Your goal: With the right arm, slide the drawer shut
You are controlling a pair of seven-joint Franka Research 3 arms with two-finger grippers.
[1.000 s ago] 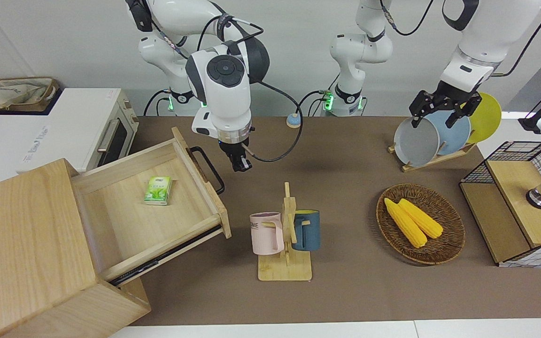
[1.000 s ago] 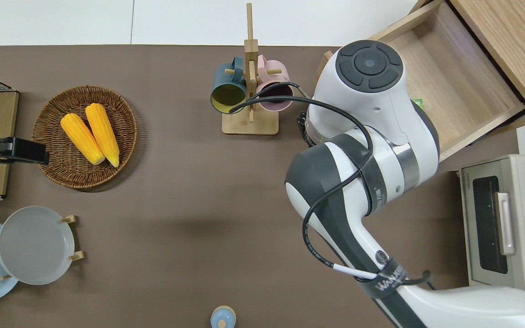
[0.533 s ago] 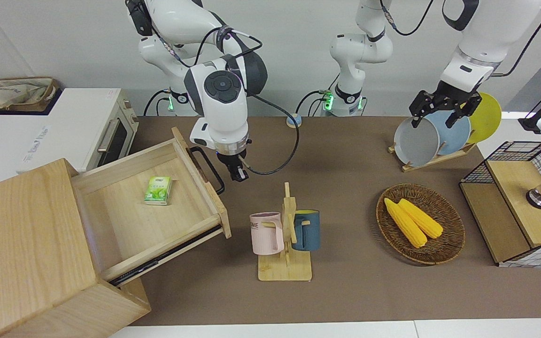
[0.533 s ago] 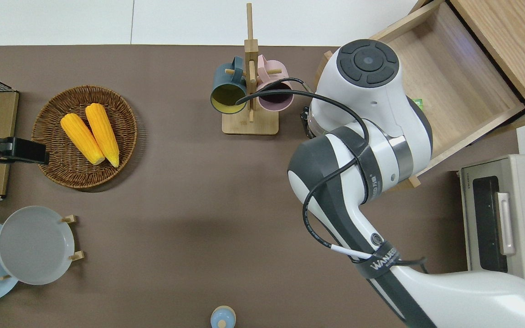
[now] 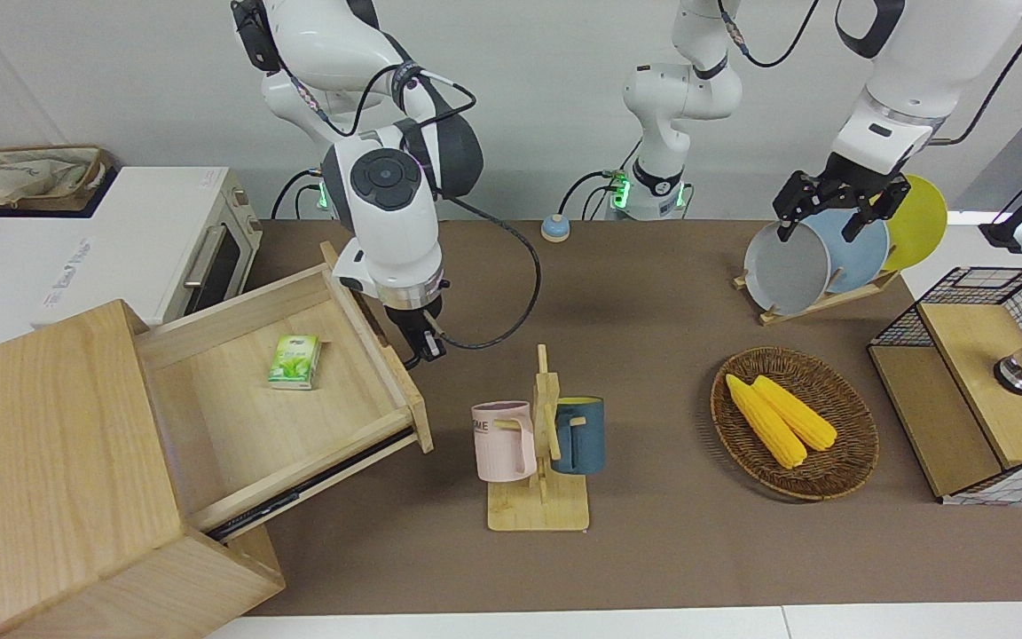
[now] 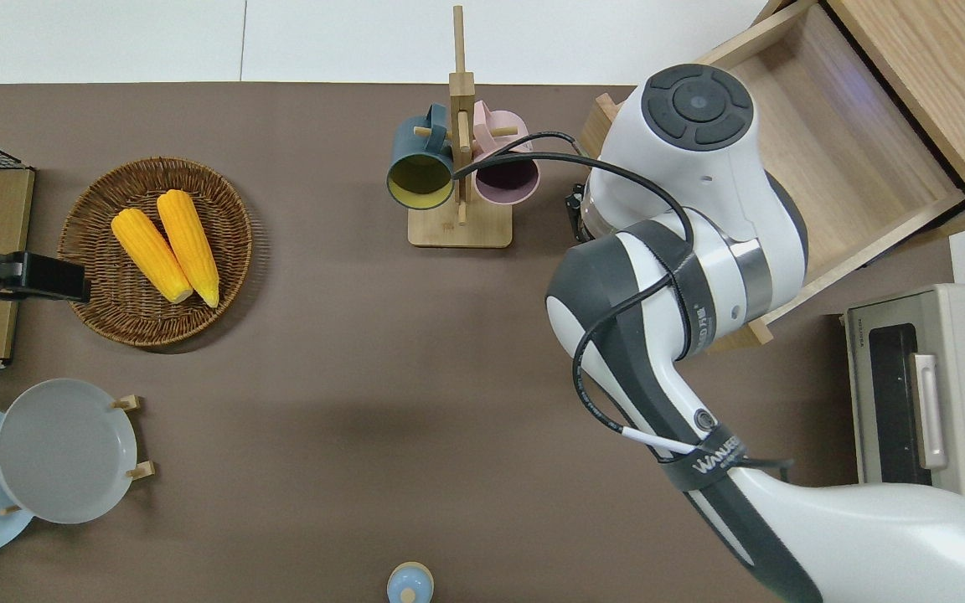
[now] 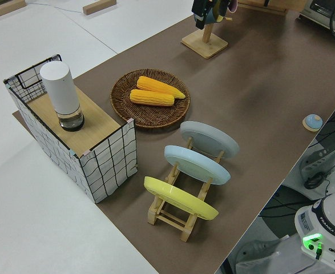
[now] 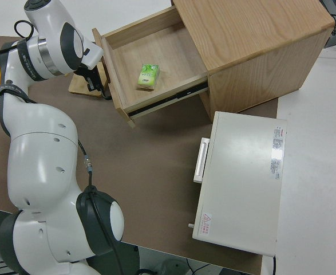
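Note:
The pale-wood drawer (image 5: pixel 236 426) stands pulled far out of the big light-wood cabinet (image 5: pixel 41 444), and also shows in the overhead view (image 6: pixel 834 159) and the right side view (image 8: pixel 156 94). A small green packet (image 5: pixel 294 362) lies in it. My right gripper (image 5: pixel 423 346) points down, fingers together, against the drawer's front panel where the black bar handle is, which the arm mostly hides. In the overhead view the gripper (image 6: pixel 573 205) is mostly hidden under the wrist. My left arm is parked, its gripper (image 5: pixel 821 217) open.
A wooden mug rack (image 5: pixel 539 444) with a pink and a blue mug stands close to the drawer's front corner. A white oven (image 5: pixel 121 240) sits beside the cabinet, nearer to the robots. A corn basket (image 5: pixel 795 424), plate rack (image 5: pixel 821 257) and mesh-sided box (image 5: pixel 981 382) stand toward the left arm's end.
My right gripper has moved down and across from over the table to the drawer's front. The drawer has shifted slightly into the cabinet. The left arm has not moved.

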